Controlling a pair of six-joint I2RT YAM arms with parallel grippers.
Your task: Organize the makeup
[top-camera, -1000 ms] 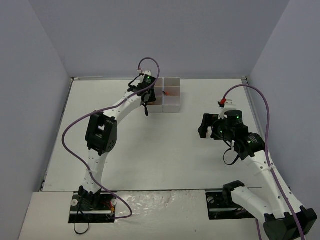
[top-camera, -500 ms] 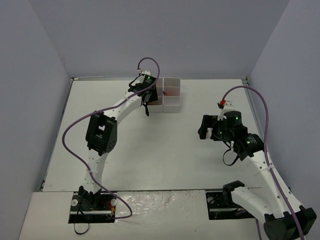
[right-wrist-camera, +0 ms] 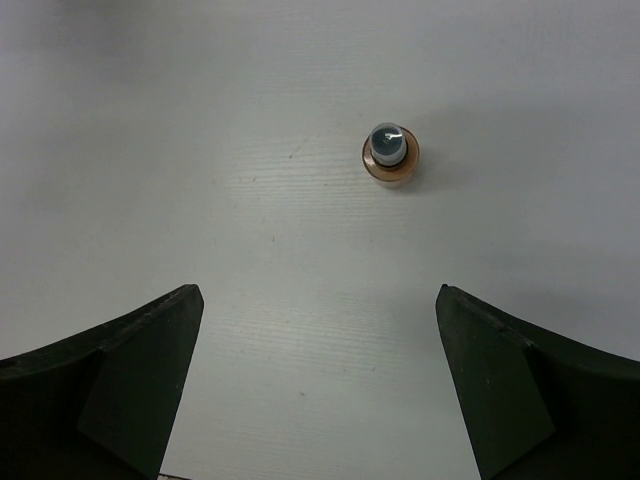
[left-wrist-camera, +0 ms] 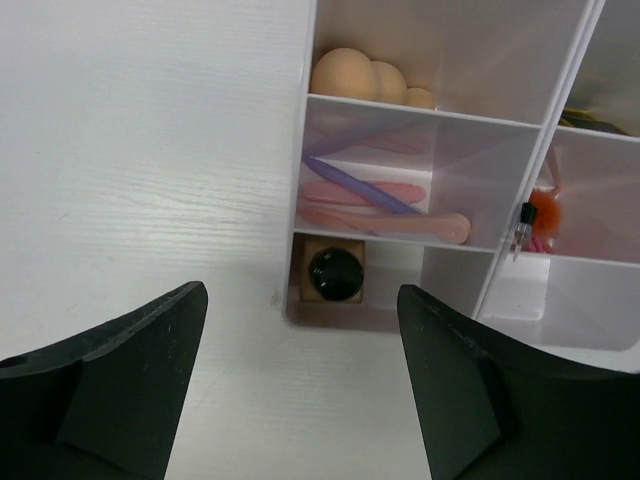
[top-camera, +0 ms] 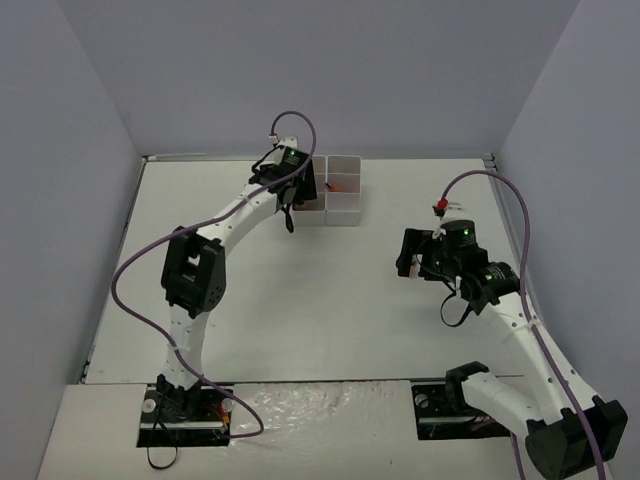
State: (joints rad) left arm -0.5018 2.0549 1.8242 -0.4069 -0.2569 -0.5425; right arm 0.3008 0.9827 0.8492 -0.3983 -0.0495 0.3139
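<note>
The white compartment box [left-wrist-camera: 486, 262] [top-camera: 343, 214] holds the makeup. A tan bottle with a black cap [left-wrist-camera: 335, 274] stands in its near-left cell. Pink and purple sticks [left-wrist-camera: 385, 200] lie in the middle cell. Peach sponges [left-wrist-camera: 352, 75] fill the far cell. An orange-red item [left-wrist-camera: 545, 210] and a small black piece [left-wrist-camera: 520, 222] sit in a right cell. My left gripper [left-wrist-camera: 300, 300] [top-camera: 289, 212] hangs open just short of the bottle, holding nothing. A small copper-ringed tube [right-wrist-camera: 390, 152] stands alone on the table, ahead of my open, empty right gripper [right-wrist-camera: 317, 290] [top-camera: 405, 255].
Bare white table [top-camera: 300, 300] spreads between the two arms. Purple cables [top-camera: 520, 230] loop over each arm. Grey walls close in the table at the back and both sides.
The left arm's elbow has swung to the left while its wrist stays beside the box. The right arm has shifted only slightly.
</note>
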